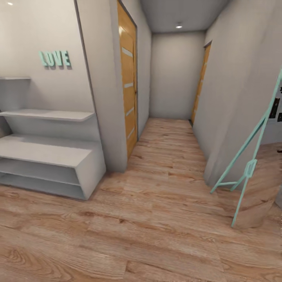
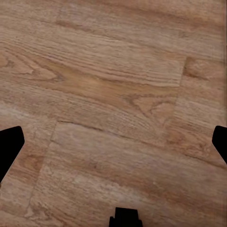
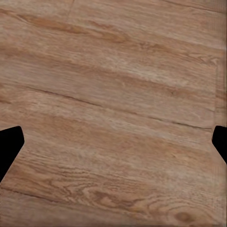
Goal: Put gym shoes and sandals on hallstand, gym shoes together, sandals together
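- The corridor floor (image 1: 156, 219) takes up most of what I see from the head camera: bare wood-grain planks running from under me down the passage between two orange doors (image 1: 128, 78). I can't find a gym shoe or a sandal anywhere on it.
- The hallstand (image 1: 47, 150) stands at my left against the wall, a low white unit with a slanted end, two open shelf levels under its top, and two floating shelves (image 1: 51, 114) on the back panel beneath the mint "LOVE" letters (image 1: 55, 58). Every level I can see is bare, so by my reckoning nothing has been placed yet.
- A mint-framed standing mirror (image 1: 250, 168) leans at my right, reflecting floor.
- I judge I'm in the search-and-approach step: the rack is located, the shoes are not. The next move calls for turning the base or head to sweep the rest of the floor until a shoe comes into view, then driving close enough to reach down.
- Left wrist camera: planks directly below, with the left gripper (image 2: 116, 146) framed by dark fingertips at both edges. The jaws stand wide apart with nothing between them.
- Right wrist camera: likewise plain boards, the right gripper (image 3: 116, 146) spread open and empty.
- The wrist cameras give me the state of both jaws; the head camera gives me the rack and corridor layout.
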You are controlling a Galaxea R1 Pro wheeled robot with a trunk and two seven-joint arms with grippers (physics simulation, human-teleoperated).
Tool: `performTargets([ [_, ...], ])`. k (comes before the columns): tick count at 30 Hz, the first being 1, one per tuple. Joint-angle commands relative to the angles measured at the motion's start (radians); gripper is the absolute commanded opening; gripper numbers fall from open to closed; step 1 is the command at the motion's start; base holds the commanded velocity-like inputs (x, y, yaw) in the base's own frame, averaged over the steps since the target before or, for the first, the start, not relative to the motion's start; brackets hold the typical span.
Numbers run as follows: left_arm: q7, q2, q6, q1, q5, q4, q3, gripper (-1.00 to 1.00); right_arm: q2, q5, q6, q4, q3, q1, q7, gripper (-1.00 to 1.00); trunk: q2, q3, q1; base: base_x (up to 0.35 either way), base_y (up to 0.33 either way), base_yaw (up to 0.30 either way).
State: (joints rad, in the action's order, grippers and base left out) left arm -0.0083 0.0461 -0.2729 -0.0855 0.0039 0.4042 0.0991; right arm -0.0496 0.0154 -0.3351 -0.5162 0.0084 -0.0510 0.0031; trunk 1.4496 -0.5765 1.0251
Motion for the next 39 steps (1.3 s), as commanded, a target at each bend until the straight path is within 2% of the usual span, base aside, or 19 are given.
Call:
performTargets([
  [1, -0.001, 0.0, -0.003, 0.0, 0.001, -0.001, 0.002, 1.0, 0.0, 0.001, -0.003, 0.001, 0.001, -0.001, 0.0, 1.0, 0.0, -0.001, 0.0, 0.0, 0.188, -0.267],
  [16, -0.001, 0.0, -0.003, 0.0, 0.002, -0.001, 0.002, 1.0, 0.0, 0.001, -0.003, 0.001, 0.001, -0.001, 0.001, 1.0, 0.0, -0.001, 0.0, 0.0, 0.269, -0.267],
  [39, -0.001, -0.008, -0.003, 0.0, -0.006, -0.001, -0.009, 1.0, 0.0, 0.001, -0.004, 0.001, 0.002, -0.001, 0.002, 1.0, 0.0, -0.001, 0.0, 0.0, 0.01, -0.267],
])
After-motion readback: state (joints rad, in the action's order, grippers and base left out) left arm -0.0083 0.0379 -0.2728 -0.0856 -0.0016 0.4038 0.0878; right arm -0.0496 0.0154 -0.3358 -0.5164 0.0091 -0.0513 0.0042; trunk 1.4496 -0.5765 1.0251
